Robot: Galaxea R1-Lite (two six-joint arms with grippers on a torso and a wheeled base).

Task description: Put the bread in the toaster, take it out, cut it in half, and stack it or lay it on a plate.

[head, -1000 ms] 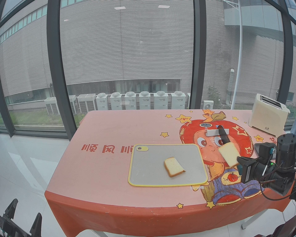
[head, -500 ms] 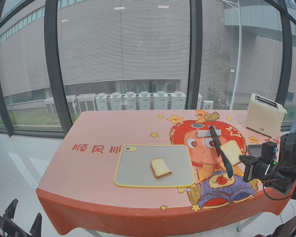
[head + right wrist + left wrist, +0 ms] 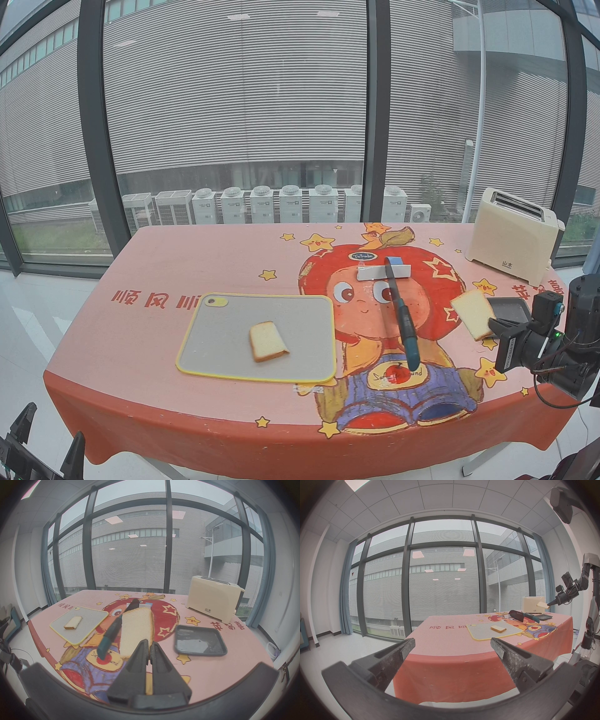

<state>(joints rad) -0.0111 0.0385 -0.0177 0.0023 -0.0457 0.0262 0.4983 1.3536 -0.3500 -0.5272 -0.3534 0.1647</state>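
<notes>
The bread slice (image 3: pixel 473 312) is up off the table (image 3: pixel 187 262), pinched by its lower edge in the right gripper (image 3: pixel 148 645), fingers closed tight on it. The slice hangs tilted over the table's right side, crust all round, pale face showing. From the left wrist view it sits clear above the cloth, in front of the toaster (image 3: pixel 512 234).

Seen from the head, the toaster stands at 1 o'clock from the slice, on the far right corner, 2 slots on top. A black tray (image 3: pixel 509 307) lies flat at 3 o'clock, just beside the slice and partly behind it.

At 9 o'clock from the slice lies the knife (image 3: pixel 403 319), dark blade pointing to 12, blue handle to 6, blade end lying across a white strip (image 3: pixel 372 272).

Further out at 9 o'clock, the grey board (image 3: pixel 212 337) with its yellow rim lies flat. 1 small bread piece (image 3: pixel 267 341) rests on it, at about 4 o'clock from the board's middle, well apart from the held slice.

The left gripper (image 3: pixel 452 643) hangs low off the table's near left corner, at 7 o'clock, fingers spread wide and holding nothing.
</notes>
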